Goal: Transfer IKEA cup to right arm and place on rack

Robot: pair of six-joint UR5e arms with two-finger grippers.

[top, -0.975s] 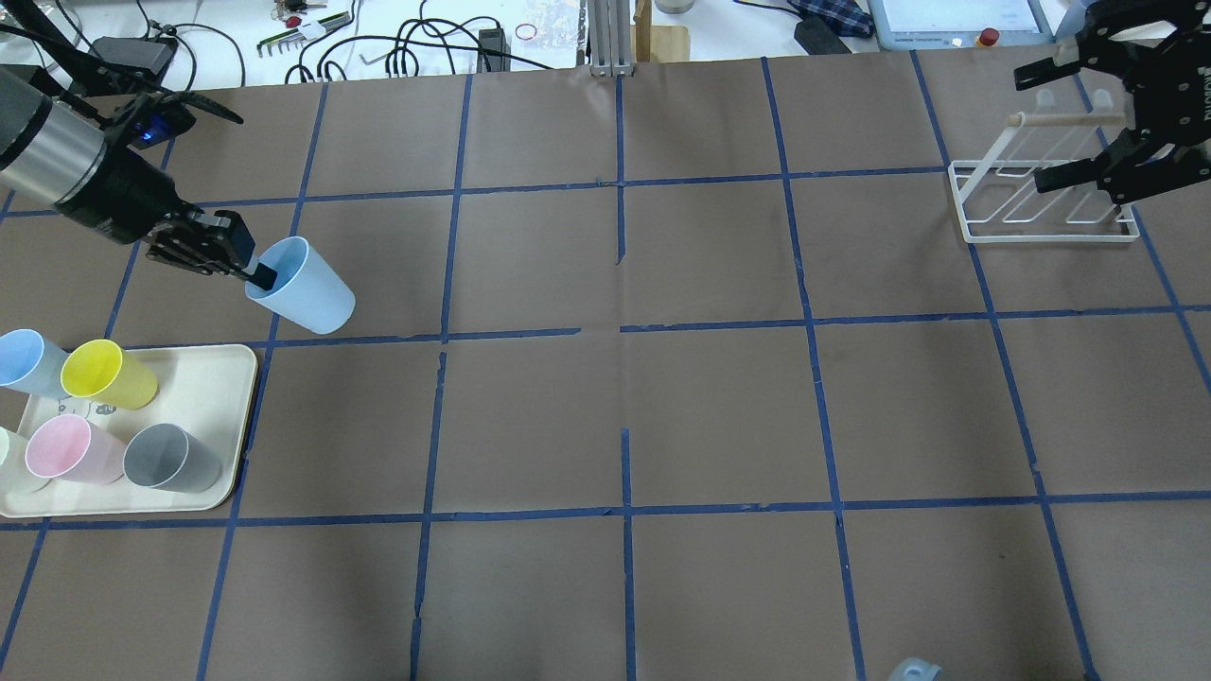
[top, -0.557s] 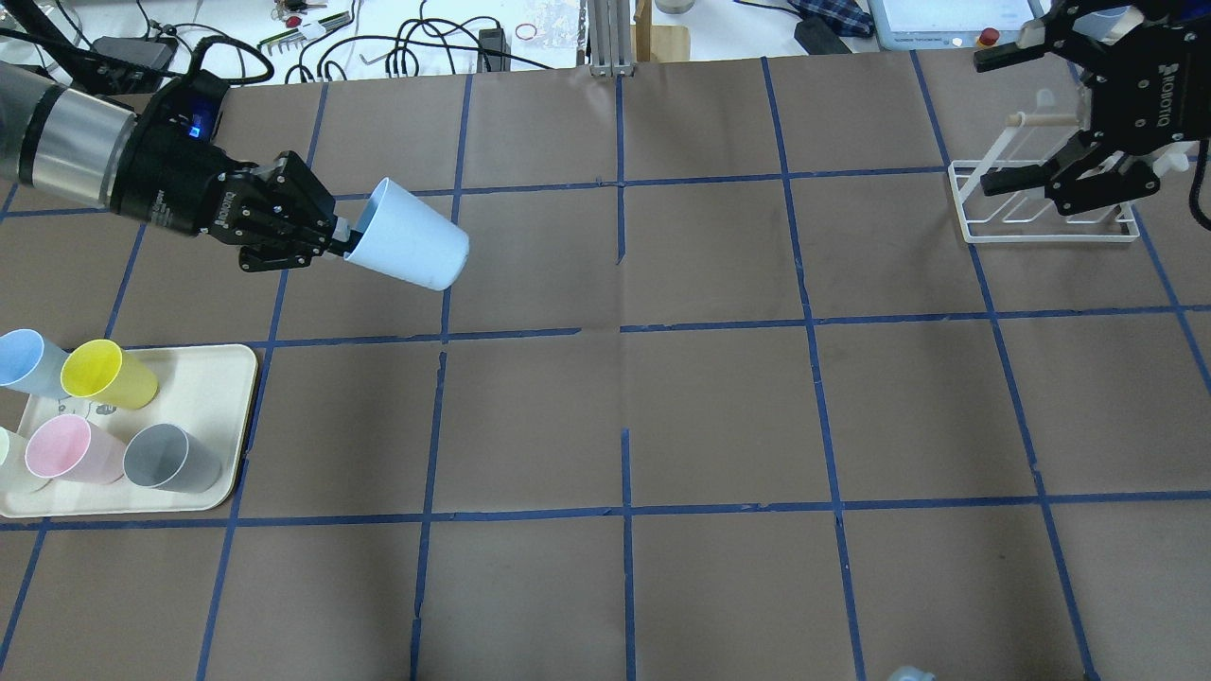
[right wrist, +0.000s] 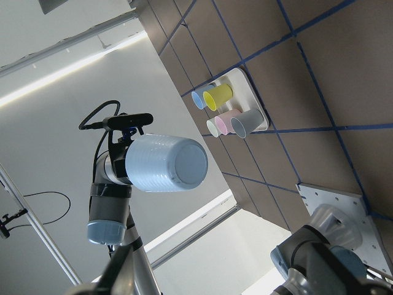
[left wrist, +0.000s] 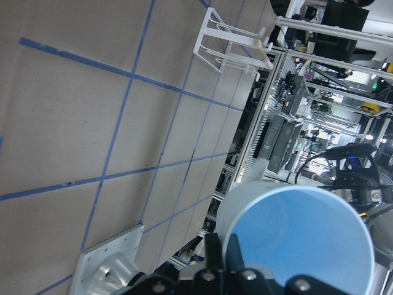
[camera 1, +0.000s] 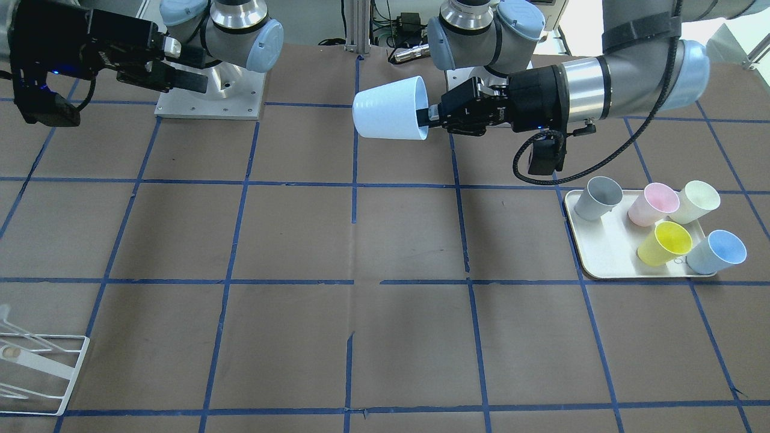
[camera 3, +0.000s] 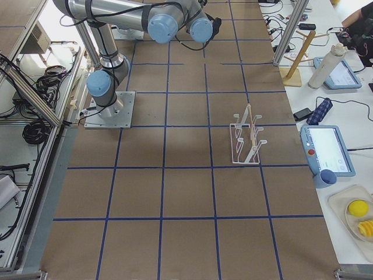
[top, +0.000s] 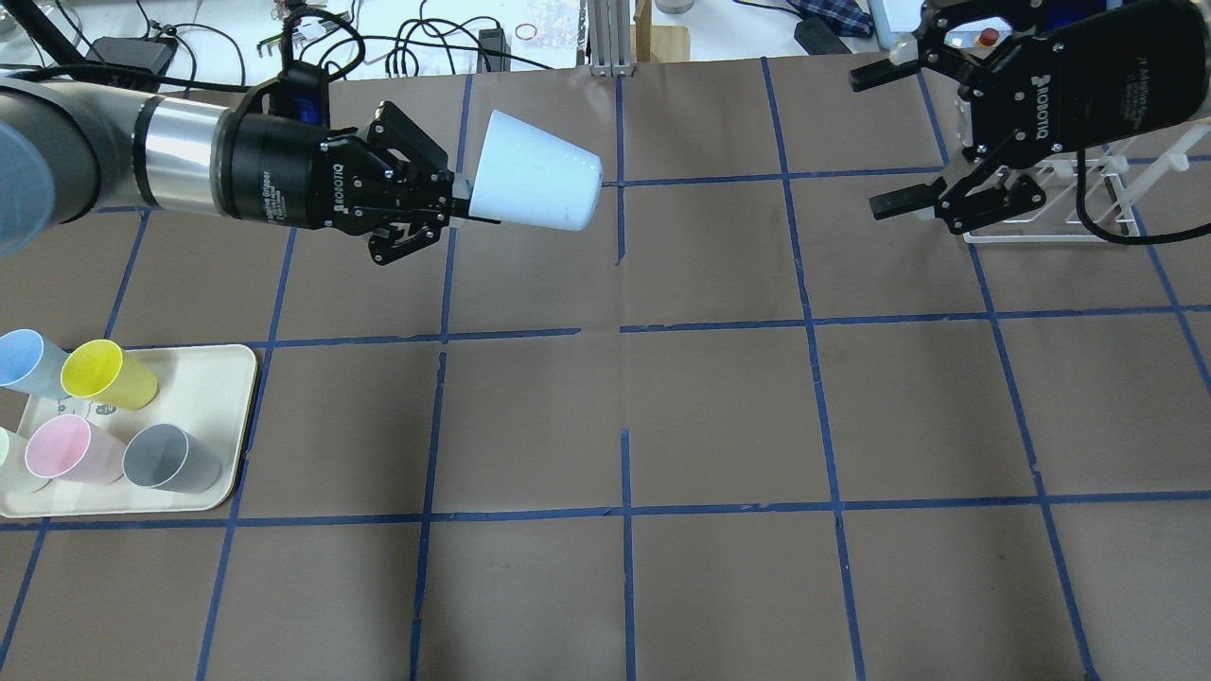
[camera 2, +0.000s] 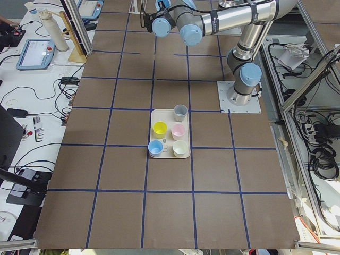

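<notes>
The brown table (top: 719, 416) was gridded with blue tape. Above its far left part the left arm (top: 180, 170) reached inward. The right arm (camera 1: 237, 33) hung over the far right part, its jaws spread wide and empty. The rack (camera 3: 247, 142) stood on the table near them. A tray (top: 213, 378) carried five cups. The IKEA cup (top: 535, 184) was in the air on its side, rim clenched in the left arm's jaws, base towards the right arm and well apart from it.

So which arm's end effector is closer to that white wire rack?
Right. The right end effector hangs open close by the rack; the left end effector, holding the blue cup, is far off toward the opposite side.
</notes>
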